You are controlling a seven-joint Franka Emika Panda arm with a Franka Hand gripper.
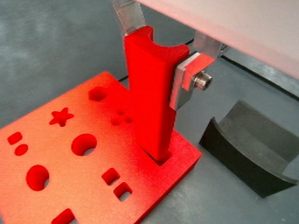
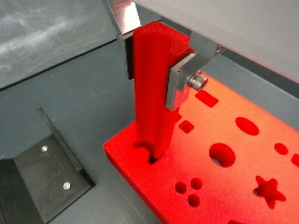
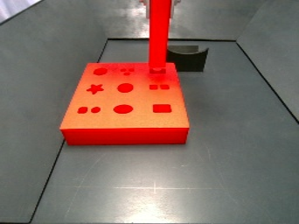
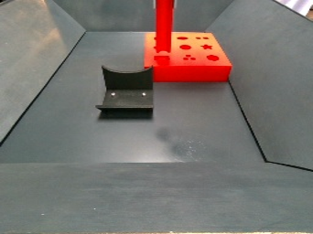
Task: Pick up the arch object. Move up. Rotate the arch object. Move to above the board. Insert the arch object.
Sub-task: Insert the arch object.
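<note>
The arch object [image 1: 149, 96], a tall bright-red bar, stands upright with its lower end just above a dark hole near a corner of the board [image 1: 70, 144]. My gripper [image 1: 158, 61] is shut on the bar's upper part, one silver finger on each side, as both wrist views show [image 2: 156, 70]. The bar [image 2: 149, 114] is just above the orange-red board [image 2: 239, 131] at its edge nearest the fixture. In both side views the bar [image 3: 158, 35] [image 4: 162, 27] rises out of the picture from just above the board [image 3: 122, 122] [image 4: 196, 66], and the gripper is mostly out of view.
The dark fixture [image 4: 124, 91] stands on the grey floor beside the board, close to the bar's corner; it also shows in the other views [image 3: 187, 58] [image 1: 251, 144] [image 2: 41, 179]. Sloping grey walls [image 4: 49, 64] enclose the floor.
</note>
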